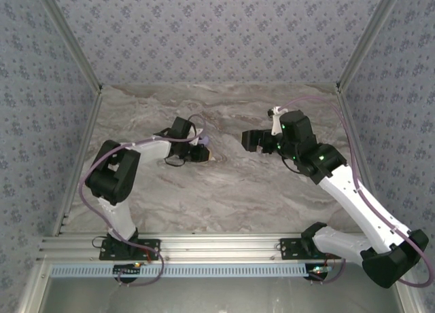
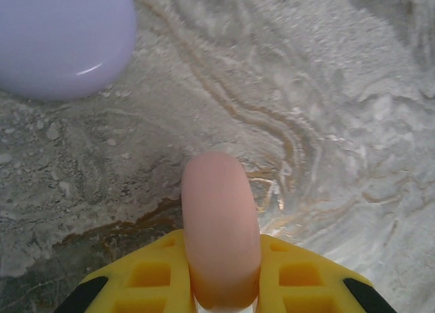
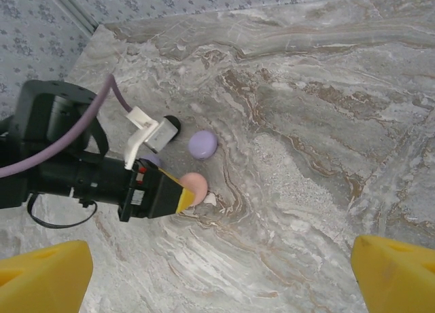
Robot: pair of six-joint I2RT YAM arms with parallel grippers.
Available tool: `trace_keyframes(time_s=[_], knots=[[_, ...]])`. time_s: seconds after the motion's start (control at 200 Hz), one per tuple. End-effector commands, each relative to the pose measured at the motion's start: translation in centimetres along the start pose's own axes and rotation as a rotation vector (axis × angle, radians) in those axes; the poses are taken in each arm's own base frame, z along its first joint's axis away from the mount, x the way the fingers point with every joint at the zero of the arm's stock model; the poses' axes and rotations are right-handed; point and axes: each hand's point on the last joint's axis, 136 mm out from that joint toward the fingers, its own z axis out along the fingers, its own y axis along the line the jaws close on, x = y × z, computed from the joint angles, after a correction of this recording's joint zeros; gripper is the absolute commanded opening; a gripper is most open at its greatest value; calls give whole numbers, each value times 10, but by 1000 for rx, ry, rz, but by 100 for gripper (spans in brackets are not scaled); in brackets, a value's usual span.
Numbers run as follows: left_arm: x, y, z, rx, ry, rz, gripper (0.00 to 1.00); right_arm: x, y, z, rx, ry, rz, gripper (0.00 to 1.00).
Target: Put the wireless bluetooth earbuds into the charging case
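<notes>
From my seat, nearest in the top view are the two arm bases at the bottom edge, and both arms reach up toward the middle of the marble table [image 1: 224, 191]. In the right wrist view, the right gripper [image 3: 221, 272] stands wide, its yellow fingertips [image 3: 41, 279] at the two lower corners with only bare stone between them. It holds nothing. In the top view the right gripper [image 1: 250, 140] hovers right of centre, facing the left one across a gap. The left gripper [image 2: 221, 286] is narrow and clamped on the pink case [image 2: 219, 211], which stands on edge between the yellow fingers [image 2: 146, 275] and rises up the lower centre of the left wrist frame. In the right wrist view that pinch sits left of centre, with the pink case [image 3: 195, 186] at the tip of the left gripper [image 3: 178, 194] and low against the table. A pale fleck [image 3: 211, 199] lies just beside it. A small lilac piece [image 3: 151, 160] peeks out above the left gripper, too small for me to say whether it is one of the earbuds. Beyond the pink case, near but apart from it, the lilac case [image 3: 202, 144] lies flat. It also fills the upper left corner of the left wrist frame. Farther up and left, the black case [image 3: 172, 125] is half hidden behind the white camera bracket [image 3: 144, 130]. The patterned back wall [image 1: 217, 34] closes the top of the frame.
</notes>
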Motion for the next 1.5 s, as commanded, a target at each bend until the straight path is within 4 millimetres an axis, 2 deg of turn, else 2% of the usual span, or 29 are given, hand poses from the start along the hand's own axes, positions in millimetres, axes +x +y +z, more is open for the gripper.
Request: trace_keyframes(time_s=[0.0,0.125,0.155,0.255,0.345,0.405,0.555,0.645,0.825,0.974,1.084,1.149,1.194,1.334,1.439,1.494], knots=[[-10,4,-1,-46,-17,-39,0,-1,1,-5,-12,-12,-17,100],[-11,9,-3,-76,-21,-41,0,1,-1,-5,-4,-5,-20,100],[-9,9,-3,-76,-17,-39,3,1,-1,-5,-3,-2,-21,100],[-5,11,-1,-80,-3,-42,16,2,-2,-5,2,0,-22,100],[-4,11,-3,-81,-2,-35,36,2,-3,-5,8,2,-24,100],[-6,10,-6,-88,-10,-26,43,2,-4,-7,12,3,-27,100],[-12,7,-19,-116,-28,3,48,-1,-9,-10,43,1,-41,100],[-18,3,-31,-134,-48,27,50,2,-18,-14,88,20,-47,100],[-33,-12,-70,-157,-141,94,53,-5,-38,-26,170,2,-53,100],[-47,-18,-125,-247,-321,176,57,-19,-65,-44,282,-86,-39,100],[-49,-9,-170,-373,-476,219,59,-23,-99,-56,411,-175,44,100],[-47,-2,-197,-446,-576,230,65,-18,-122,-62,487,-218,105,100],[-42,5,-211,-494,-631,229,71,-16,-138,-63,533,-255,125,100],[-29,34,-247,-629,-753,197,89,9,-184,-56,624,-322,151,100],[-23,63,-264,-705,-792,137,94,18,-217,-54,672,-399,174,100],[-20,77,-266,-747,-802,136,96,27,-235,-51,707,-411,193,100]])
